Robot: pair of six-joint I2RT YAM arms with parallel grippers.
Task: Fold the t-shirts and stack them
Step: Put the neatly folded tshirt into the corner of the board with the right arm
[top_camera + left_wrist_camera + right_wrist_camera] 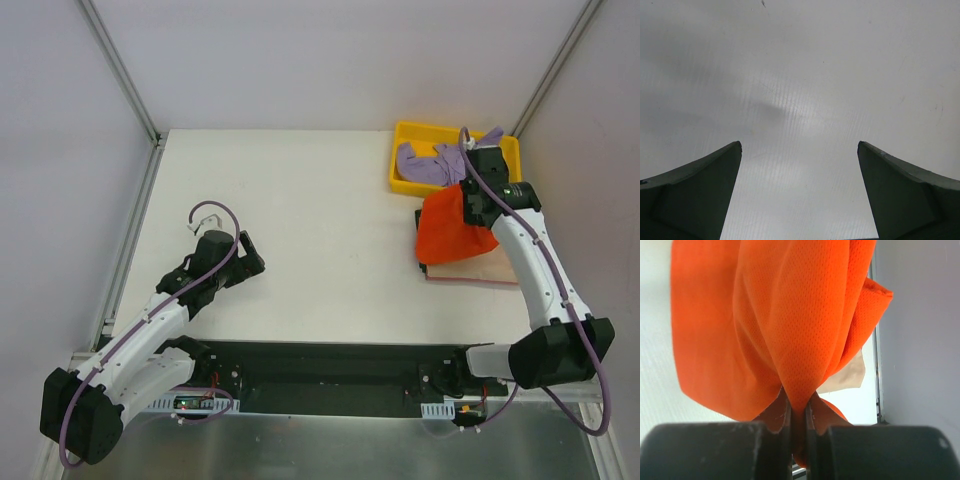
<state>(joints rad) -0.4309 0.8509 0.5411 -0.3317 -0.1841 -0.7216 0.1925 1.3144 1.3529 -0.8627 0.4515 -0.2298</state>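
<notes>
1 wrist view alone shows right pincer (pixel 798 412) clamping orange-red t-shirt (pixel 765 325); left pincer (pixel 799 145) gapes wide.

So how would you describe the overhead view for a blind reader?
The right pincer holds a bunched orange shirt over a folded beige shirt on a white table. A purple shirt lies in a yellow tray beyond; the left pincer is open, empty.
</notes>
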